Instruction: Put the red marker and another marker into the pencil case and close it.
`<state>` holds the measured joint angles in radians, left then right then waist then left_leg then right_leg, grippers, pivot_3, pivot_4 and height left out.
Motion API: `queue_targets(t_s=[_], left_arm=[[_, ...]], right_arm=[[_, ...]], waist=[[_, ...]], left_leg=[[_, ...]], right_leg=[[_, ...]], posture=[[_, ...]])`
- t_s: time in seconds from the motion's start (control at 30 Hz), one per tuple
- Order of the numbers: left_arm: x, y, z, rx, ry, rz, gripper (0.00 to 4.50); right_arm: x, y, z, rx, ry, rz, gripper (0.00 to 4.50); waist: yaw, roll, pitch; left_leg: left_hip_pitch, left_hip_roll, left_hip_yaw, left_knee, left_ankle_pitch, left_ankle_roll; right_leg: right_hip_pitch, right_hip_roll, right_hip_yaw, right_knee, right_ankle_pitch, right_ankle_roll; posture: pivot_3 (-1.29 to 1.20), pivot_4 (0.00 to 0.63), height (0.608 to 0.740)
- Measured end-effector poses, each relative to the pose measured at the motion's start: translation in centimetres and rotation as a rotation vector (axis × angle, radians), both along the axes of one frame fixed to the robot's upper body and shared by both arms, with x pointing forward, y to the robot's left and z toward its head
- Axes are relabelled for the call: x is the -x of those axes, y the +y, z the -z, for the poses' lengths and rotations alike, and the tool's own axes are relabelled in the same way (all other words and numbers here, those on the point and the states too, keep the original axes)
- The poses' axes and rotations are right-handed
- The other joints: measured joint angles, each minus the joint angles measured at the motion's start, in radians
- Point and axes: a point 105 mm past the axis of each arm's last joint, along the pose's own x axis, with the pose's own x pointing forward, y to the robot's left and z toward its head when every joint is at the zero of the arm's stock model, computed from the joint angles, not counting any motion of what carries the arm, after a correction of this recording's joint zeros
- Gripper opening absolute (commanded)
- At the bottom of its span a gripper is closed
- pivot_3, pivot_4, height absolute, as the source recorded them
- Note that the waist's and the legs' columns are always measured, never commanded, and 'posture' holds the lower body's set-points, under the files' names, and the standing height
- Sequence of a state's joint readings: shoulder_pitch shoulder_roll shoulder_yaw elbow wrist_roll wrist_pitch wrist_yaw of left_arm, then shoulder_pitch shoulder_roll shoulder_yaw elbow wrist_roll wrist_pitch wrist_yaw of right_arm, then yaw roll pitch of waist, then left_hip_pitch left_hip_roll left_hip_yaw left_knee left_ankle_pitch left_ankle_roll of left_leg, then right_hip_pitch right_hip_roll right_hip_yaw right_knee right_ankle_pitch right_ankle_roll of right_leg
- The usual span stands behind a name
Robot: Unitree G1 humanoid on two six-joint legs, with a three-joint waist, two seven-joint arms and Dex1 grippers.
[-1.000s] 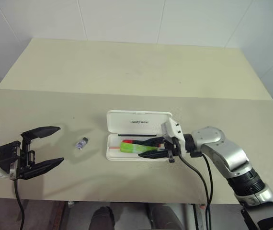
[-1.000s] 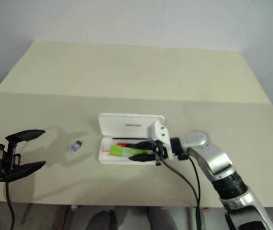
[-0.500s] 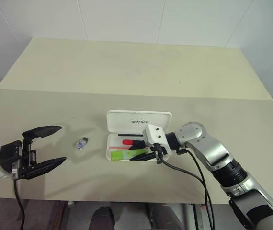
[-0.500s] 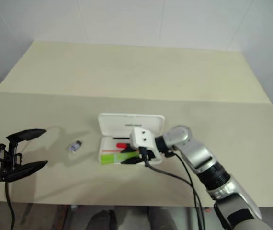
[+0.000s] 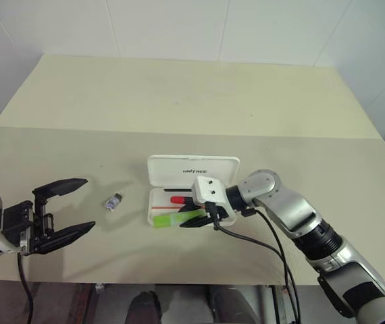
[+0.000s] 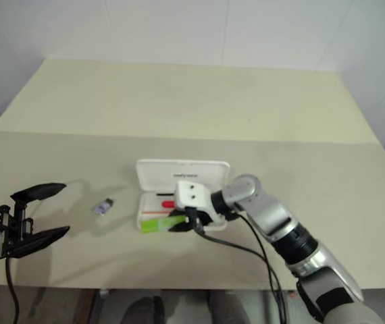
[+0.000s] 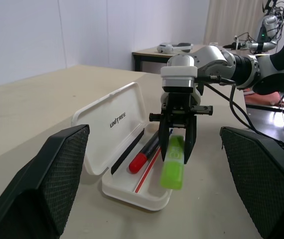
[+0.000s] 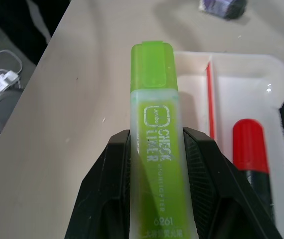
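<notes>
Head views: right pincer [image 5: 196, 219] clamped on the highlighter [image 5: 169, 219] at frame centre, its cap pointing left along the case [image 5: 192, 167] front rim; red marker [image 5: 177, 200] already inside. Left pincer [image 5: 63, 209] gaping, lower left, empty.

Left wrist view: highlighter [image 7: 173, 163] tilted above the tray.

Right wrist view: gripped mid-barrel. Best shifted inward beside the marker, lowered flat, then released.

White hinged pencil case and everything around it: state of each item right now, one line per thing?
White hard hinged pencil case: open, lid tilted back.
Thick red marker with black barrel: lying inside the case tray.
Chunky light-green highlighter: clamped in the right gripper, held above the tray's front edge, not yet laid in.
Right gripper: shut on the highlighter.
Left gripper: open, holding nothing, off to the side.
Small grey-purple clip-like object: loose on the beige table.
</notes>
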<state>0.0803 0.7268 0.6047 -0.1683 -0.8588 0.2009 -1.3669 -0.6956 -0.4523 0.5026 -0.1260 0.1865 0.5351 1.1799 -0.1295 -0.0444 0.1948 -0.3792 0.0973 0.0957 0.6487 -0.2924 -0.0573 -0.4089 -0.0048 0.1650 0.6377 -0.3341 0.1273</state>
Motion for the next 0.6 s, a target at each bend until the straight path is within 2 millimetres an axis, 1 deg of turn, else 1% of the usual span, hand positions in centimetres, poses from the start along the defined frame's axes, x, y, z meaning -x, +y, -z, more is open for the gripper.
queue_targets(t_s=[0.3,0.6], left_arm=[[0.0,-0.3,-0.1,-0.007,-0.015,0.006,4.50],[0.0,-0.3,-0.1,-0.008,-0.020,0.007,4.50]], right_arm=[[-0.1,0.7,-0.4,-0.010,0.009,0.049,1.12],[-0.2,1.3,-0.9,-0.029,-0.005,0.049,1.12]], waist=[[-0.012,0.000,0.000],[-0.012,0.000,0.000]], left_leg=[[0.000,0.000,0.000,0.000,0.000,0.000],[0.000,0.000,0.000,0.000,0.000,0.000]], right_leg=[[0.000,0.000,0.000,0.000,0.000,0.000],[0.000,0.000,0.000,0.000,0.000,0.000]], posture=[[0.00,0.150,0.740],[0.00,0.150,0.740]])
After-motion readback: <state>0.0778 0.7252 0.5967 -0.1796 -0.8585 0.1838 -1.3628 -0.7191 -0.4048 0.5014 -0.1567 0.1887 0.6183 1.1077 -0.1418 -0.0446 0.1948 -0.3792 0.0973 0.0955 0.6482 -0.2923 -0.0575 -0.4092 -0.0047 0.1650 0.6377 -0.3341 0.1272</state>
